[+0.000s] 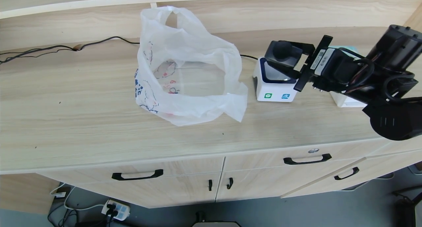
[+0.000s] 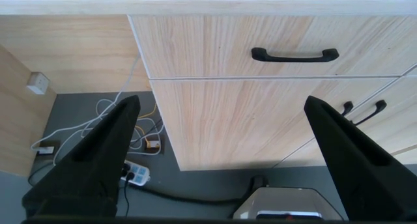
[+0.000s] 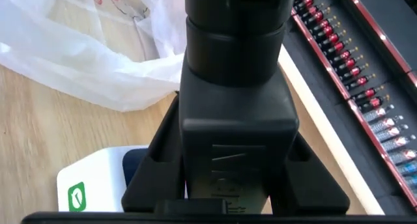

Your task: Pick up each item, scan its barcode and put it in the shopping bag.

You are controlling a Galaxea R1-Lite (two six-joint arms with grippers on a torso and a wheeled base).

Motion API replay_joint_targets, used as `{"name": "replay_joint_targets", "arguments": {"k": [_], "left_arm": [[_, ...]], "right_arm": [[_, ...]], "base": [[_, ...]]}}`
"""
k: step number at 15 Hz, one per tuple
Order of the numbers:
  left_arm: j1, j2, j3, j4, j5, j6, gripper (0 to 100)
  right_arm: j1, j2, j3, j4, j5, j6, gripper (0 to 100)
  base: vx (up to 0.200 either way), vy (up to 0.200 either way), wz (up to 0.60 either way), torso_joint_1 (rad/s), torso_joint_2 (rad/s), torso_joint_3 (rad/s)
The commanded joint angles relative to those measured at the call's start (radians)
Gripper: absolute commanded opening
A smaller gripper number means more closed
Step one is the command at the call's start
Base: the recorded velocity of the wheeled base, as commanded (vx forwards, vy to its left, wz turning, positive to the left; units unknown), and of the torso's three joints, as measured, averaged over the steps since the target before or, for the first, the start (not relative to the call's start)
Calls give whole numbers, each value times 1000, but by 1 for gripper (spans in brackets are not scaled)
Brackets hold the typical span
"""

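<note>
Just out past the worktop's (image 1: 82,121) front edge, the left gripper (image 2: 221,103) hangs at about worktop height, facing the drawers below, fingers spread wide with nothing between them. On the worktop's middle stands the shopping bag (image 1: 188,72), mouth open. Just beside it, toward the right end, sits the white scanner (image 1: 275,88). The right gripper (image 1: 286,60) hovers directly over the scanner, clamped on a black item (image 1: 280,52). A black cable (image 1: 66,48) runs along the back edge.
</note>
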Motion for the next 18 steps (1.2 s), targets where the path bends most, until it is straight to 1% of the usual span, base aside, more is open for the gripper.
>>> {"name": "replay_joint_targets", "arguments": {"k": [1,2,3,5,7,8,9,11,12,14,15,17,18], "left_arm": [[0,2,0,-1,0,0,100],[0,2,0,-1,0,-1,100],[0,2,0,-1,0,-1,100],[0,2,0,-1,0,-1,100],[0,0,0,-1,2,0,100],[-1,0,0,1,0,3,100],[0,0,0,1,0,5,100],[0,2,0,1,0,3,100],[0,2,0,1,0,3,100],[0,2,0,1,0,3,100],[0,2,0,1,0,3,100],[0,2,0,1,0,5,100],[0,0,0,1,0,5,100]], "right_arm": [[82,-84,-1,59,-24,40,0],[105,-107,5,76,-36,65,0],[204,-159,84,128,-86,155,0],[316,-220,173,88,-181,284,0],[437,-303,197,72,-351,407,0],[472,-344,199,73,-429,467,0],[489,-381,199,84,-506,499,0],[490,-446,251,122,-558,511,0],[487,-473,289,127,-589,533,0],[486,-499,315,127,-624,582,0],[483,-502,318,125,-625,617,0],[447,-504,325,124,-633,675,0],[397,-504,323,124,-635,735,0]], "base": [[0,0,0,0,0,0],[0,0,0,0,0,0],[0,0,0,0,0,0],[0,0,0,0,0,0],[0,0,0,0,0,0],[0,0,0,0,0,0],[0,0,0,0,0,0],[0,0,0,0,0,0],[0,0,600,2,2,2],[0,0,600,2,2,2],[0,0,600,-7,2,7],[0,0,600,7,0,0],[0,0,600,2,2,7]]}}
